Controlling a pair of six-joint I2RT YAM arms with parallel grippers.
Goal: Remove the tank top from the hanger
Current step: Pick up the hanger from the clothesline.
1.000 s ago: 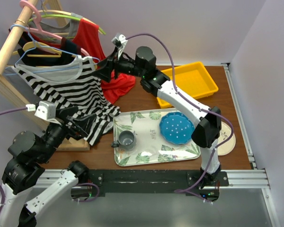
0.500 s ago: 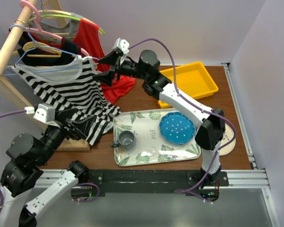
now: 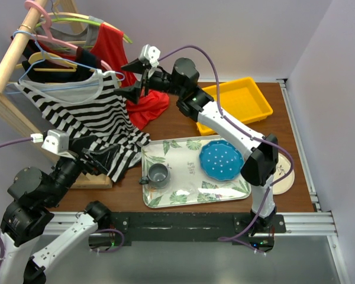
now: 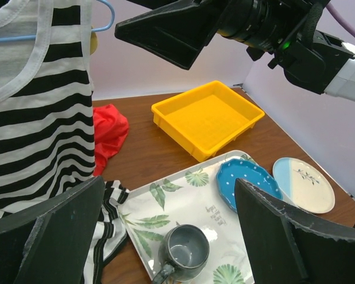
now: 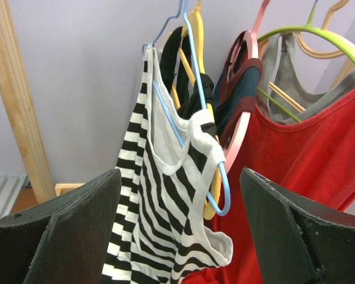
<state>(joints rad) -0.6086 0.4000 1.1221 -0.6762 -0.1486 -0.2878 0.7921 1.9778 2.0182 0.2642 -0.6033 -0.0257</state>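
The left arm folds up from its base at the near edge. Its left gripper [image 3: 105, 157] is spread wide and empty, held well above the draped hem of the striped tank top [image 3: 89, 115]. Beyond the leaf-print tray [image 3: 183, 198], the right arm stretches far across the table with its wrist raised. The right gripper [image 3: 130, 80] gapes wide, holding nothing, and faces the top's shoulder strap. The top hangs on the blue hanger [image 5: 226, 189] at the wooden rack [image 3: 12, 56].
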